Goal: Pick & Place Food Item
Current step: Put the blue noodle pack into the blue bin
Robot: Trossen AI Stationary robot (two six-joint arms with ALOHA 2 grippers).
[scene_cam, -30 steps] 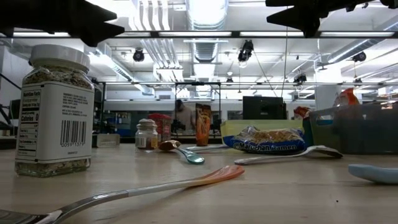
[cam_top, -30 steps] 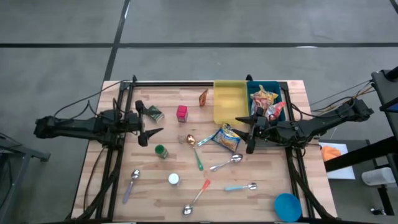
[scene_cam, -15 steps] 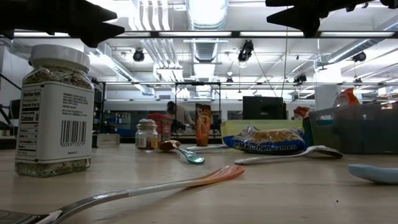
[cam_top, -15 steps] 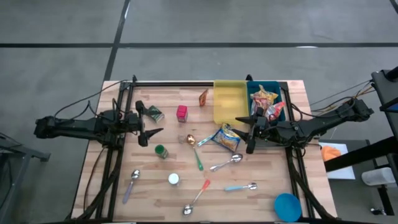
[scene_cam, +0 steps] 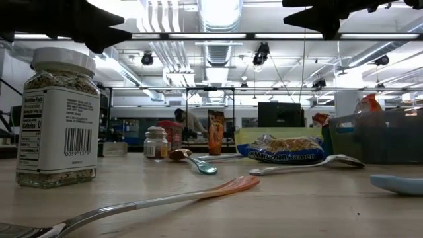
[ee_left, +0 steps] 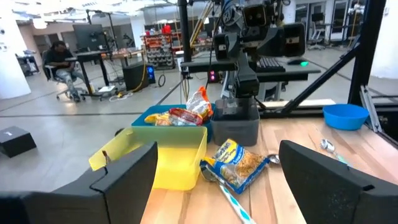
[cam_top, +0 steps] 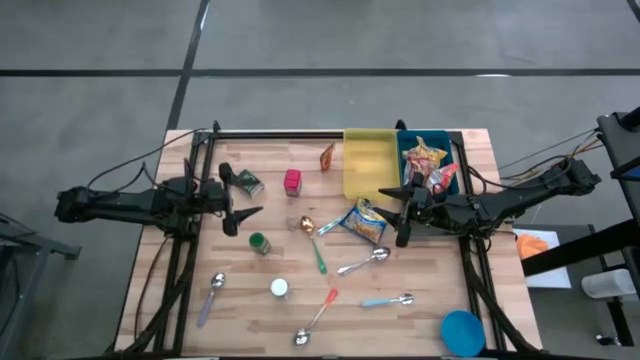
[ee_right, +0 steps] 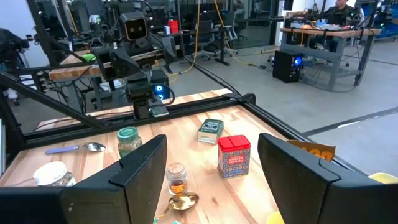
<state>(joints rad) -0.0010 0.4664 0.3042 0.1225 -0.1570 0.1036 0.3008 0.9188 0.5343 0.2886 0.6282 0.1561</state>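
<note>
A ramen packet [cam_top: 365, 221] lies flat on the wooden table, just in front of the yellow bin [cam_top: 368, 163]; it also shows in the left wrist view [ee_left: 236, 165] and the low view [scene_cam: 287, 147]. The blue bin [cam_top: 447, 182] beside it holds snack packets [cam_top: 425, 160]. My right gripper [cam_top: 393, 213] hovers open above the table, just right of the ramen packet, with nothing between its fingers. My left gripper [cam_top: 240, 197] hovers open at the table's left, near a green tin [cam_top: 248, 183], also holding nothing.
A red box [cam_top: 292, 181], an orange packet [cam_top: 327, 157], a green-lidded jar [cam_top: 259, 243], a small jar [cam_top: 293, 224] and a white-lidded jar [cam_top: 279, 289] stand on the table. Several spoons [cam_top: 365, 262] lie across the middle and near side. A blue bowl [cam_top: 462, 331] sits at the near right corner.
</note>
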